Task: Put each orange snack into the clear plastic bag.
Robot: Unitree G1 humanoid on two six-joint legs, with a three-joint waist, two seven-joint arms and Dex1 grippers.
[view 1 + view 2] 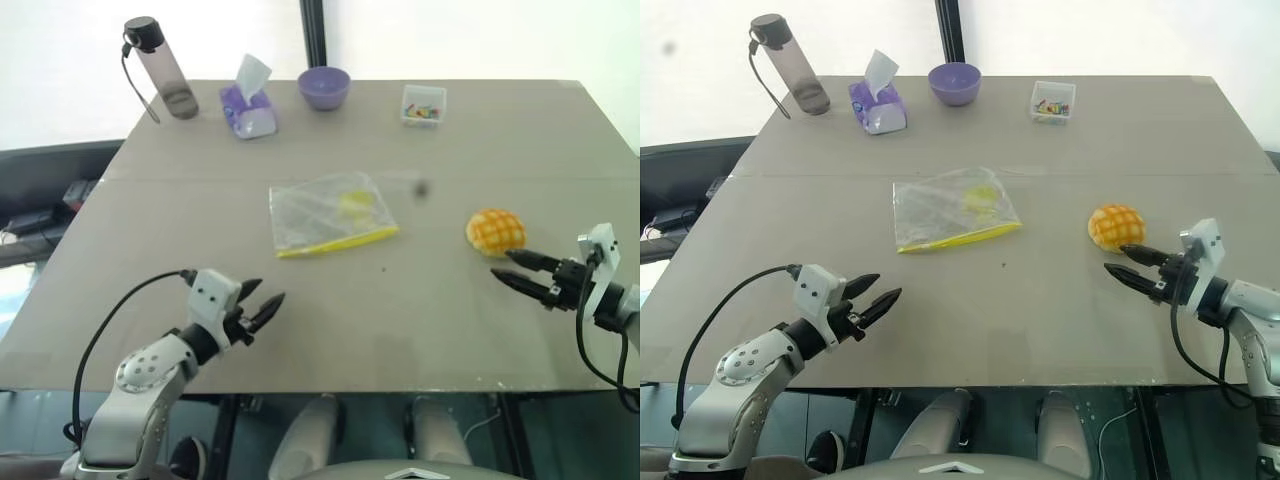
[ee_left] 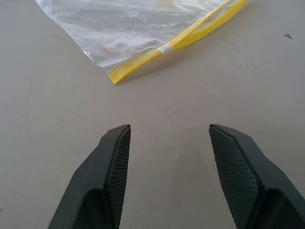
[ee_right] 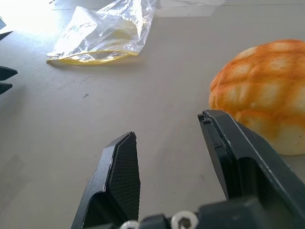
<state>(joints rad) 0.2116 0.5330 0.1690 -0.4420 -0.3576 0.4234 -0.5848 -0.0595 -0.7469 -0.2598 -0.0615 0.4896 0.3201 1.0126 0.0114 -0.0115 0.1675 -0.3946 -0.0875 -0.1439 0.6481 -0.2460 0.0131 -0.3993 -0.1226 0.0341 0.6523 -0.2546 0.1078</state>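
The orange snack (image 1: pixel 495 231), a round bun with a criss-cross top, lies on the right side of the table. Just in front of it, on its near side, my right gripper (image 1: pixel 508 267) stands open and empty; the right wrist view has the snack (image 3: pixel 267 93) close beside one finger, apart from it. The clear plastic bag (image 1: pixel 327 213) with its yellow seal strip lies flat in the middle of the table. My left gripper (image 1: pixel 262 298) is open and empty over the near left of the table, a short way from the bag's yellow corner (image 2: pixel 116 76).
Along the far edge stand a grey bottle (image 1: pixel 160 67), a purple tissue pack (image 1: pixel 249 106), a purple bowl (image 1: pixel 323 86) and a small clear box of colourful bits (image 1: pixel 423 104). The table's near edge (image 1: pixel 330 385) runs just behind both grippers.
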